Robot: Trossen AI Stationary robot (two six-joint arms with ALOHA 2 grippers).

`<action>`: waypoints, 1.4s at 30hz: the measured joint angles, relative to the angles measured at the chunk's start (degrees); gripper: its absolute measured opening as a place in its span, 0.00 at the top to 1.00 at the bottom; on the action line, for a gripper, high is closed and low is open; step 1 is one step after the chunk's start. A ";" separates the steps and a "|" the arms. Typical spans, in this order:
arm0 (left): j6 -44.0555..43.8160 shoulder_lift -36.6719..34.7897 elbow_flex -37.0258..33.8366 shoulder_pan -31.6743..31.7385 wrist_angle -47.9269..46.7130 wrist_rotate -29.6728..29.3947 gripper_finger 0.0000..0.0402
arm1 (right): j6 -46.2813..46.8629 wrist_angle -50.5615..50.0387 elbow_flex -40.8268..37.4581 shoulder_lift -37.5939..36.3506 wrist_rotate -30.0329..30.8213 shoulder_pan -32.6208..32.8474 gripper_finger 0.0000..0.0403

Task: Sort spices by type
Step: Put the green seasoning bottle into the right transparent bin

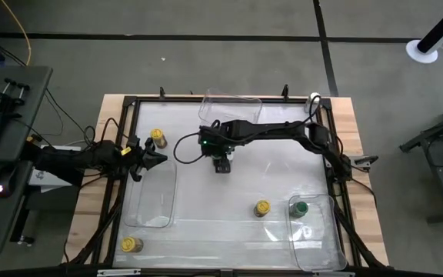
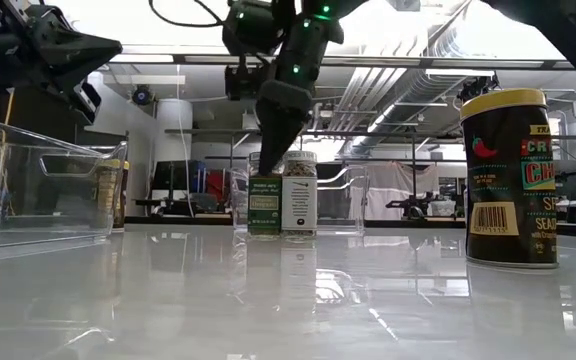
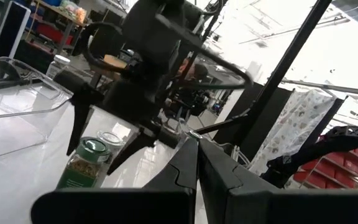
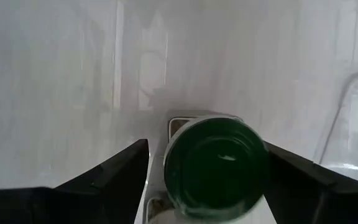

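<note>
Clear plastic is walling three bins on the white table [image 1: 229, 223] in the high view: a near-right bin [image 1: 319, 245] already holding one green-lidded jar [image 1: 299, 208], a left bin [image 1: 151, 198] and a far bin [image 1: 231, 106]. The right gripper [image 1: 221, 163] is hanging over mid-table, hiding the jars beneath it. Yellow-lidded jars are sitting unsorted: one at the far left [image 1: 158, 138], one at the near-left corner [image 1: 132, 245], one just beside the near-right bin [image 1: 262, 208]. The left gripper [image 1: 158, 158] is waiting near the far-left jar, pinched shut on nothing.

In the low view, the right gripper [image 2: 271, 150] is pointing straight down onto a pair of jars standing touching each other, a green-labelled jar [image 2: 265, 208] and a silver-lidded jar [image 2: 299, 195]. A yellow-lidded jar [image 2: 509, 178] is looming close at the right.

The left wrist view is showing the right gripper [image 3: 107, 146] from the side, its fingers spread either side of the green-lidded jar [image 3: 84, 163], the silver-lidded one [image 3: 112, 140] close behind.

In the right wrist view, the green lid [image 4: 217, 167] is sitting centred between the two wide-set fingers [image 4: 114, 171], which are not touching it. That straddle looks chosen so the jaws can close on this jar alone; my reading is that it is bound for the bin where its green-lidded match is already resting.
</note>
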 joint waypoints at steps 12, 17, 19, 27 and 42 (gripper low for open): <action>0.00 0.00 0.00 0.00 0.02 -0.02 1.00 | 0.00 0.44 -0.04 1.73 0.59 0.00 0.34; 0.00 0.00 0.01 -0.01 0.04 -0.02 1.00 | -0.64 0.74 -0.04 1.72 0.61 0.00 0.50; -0.01 0.00 0.01 -0.01 0.04 -0.02 1.00 | -1.21 0.90 0.20 1.68 1.88 0.24 0.52; -0.01 0.00 0.01 -0.01 0.04 -0.02 1.00 | -2.57 -4.78 10.42 1.74 3.37 0.83 0.52; 0.00 0.00 0.02 -0.01 0.04 -0.03 1.00 | 15.82 -30.62 8.57 -12.08 5.75 15.85 0.52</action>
